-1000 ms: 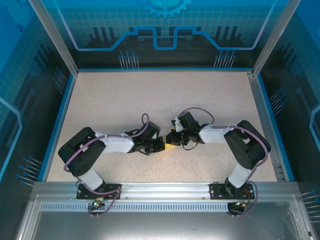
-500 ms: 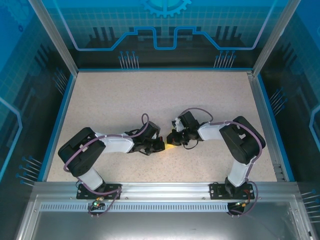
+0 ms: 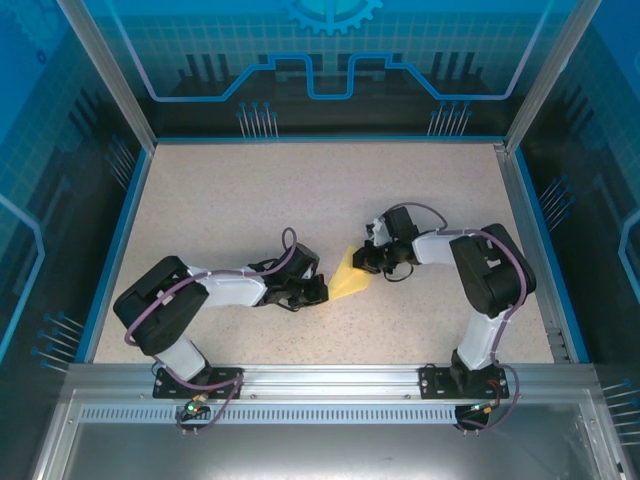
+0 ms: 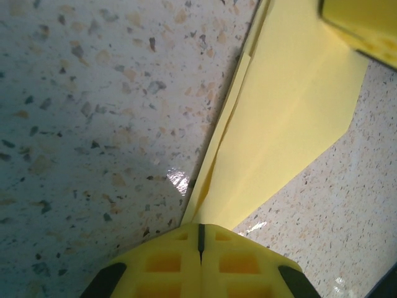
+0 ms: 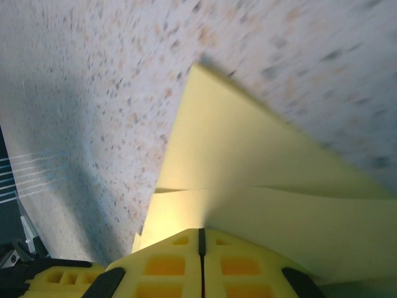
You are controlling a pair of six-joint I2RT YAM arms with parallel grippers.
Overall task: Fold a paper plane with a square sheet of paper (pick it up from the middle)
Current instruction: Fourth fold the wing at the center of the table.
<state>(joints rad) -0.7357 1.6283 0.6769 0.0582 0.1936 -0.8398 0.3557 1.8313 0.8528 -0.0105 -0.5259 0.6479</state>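
Left claw (image 3: 322, 291) is clenched on the paper (image 3: 348, 281). In its wrist view the two yellow pads sit pressed flat together, with the yellow sheet fanning out from between them. Right claw (image 3: 367, 262) is clenched as well, sliding over the opposite end of the same sheet. Its wrist view shows a crease line and a pointed corner spreading away from the closed pads.

Between the two claws the paper spans as a small folded wedge near the middle of the speckled tabletop (image 3: 250, 200), a little toward the near edge. A doubled, layered edge runs along one side. Whether its underside rests on the tabletop or hangs just above it, I cannot tell.

By the look of it, the paper weighs almost nothing and is limp where it is a single layer, firmer along the folded edge and the crease. It will probably take any accidental dent as a lasting mark, and could tear or slip out of the smooth pads if the claws pull apart too hard. The safest hold is likely on the layered edges close to the centre crease, with only gentle tension.
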